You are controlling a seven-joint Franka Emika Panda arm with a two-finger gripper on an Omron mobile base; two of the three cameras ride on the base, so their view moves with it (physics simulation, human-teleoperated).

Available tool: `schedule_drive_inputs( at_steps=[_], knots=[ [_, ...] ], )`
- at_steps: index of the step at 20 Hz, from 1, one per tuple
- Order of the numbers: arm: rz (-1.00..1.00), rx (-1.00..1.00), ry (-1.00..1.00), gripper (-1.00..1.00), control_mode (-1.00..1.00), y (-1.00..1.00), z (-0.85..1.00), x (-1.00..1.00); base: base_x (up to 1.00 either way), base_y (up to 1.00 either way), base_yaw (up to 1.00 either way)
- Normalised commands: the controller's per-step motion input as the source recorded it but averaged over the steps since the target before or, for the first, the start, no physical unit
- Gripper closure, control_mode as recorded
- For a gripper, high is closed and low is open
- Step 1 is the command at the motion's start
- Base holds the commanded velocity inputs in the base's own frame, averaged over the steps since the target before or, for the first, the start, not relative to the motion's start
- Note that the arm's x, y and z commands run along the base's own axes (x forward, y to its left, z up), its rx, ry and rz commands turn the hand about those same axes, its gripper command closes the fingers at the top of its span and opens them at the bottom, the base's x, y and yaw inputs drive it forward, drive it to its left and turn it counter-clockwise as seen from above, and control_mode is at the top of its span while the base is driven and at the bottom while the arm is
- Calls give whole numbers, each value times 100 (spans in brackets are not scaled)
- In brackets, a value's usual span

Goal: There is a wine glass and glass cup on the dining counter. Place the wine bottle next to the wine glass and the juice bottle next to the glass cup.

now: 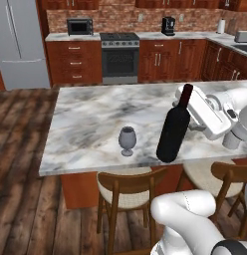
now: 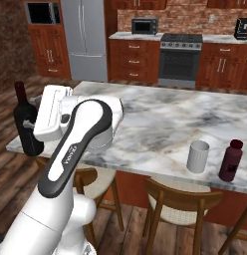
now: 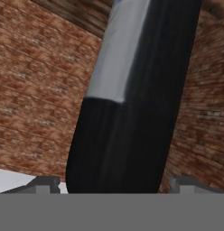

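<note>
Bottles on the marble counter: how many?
1. The tall glossy black wine bottle is held tilted in the gripper above the front edge of the counter, right of the smoky stemmed wine glass. The short maroon juice bottle stands beside the pale cylindrical tumbler.

White arm reaches forward, its hand (image 3: 114, 182) level, fingers spread wide.
</note>
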Motion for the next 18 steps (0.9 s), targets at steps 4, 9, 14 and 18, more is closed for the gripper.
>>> schedule_drive_inputs(
  at_steps=[4,9,14,18],
  knots=[
    [0,3,9,100,-100,0,-12,66,0,0,0],
    [1,-1,0,100,-100,-36,0,76,0,0,0],
    [0,-9,3,100,-100,-49,-23,94,0,0,0],
    [0,-22,3,100,-100,-17,-68,100,0,0,0]
  ],
)
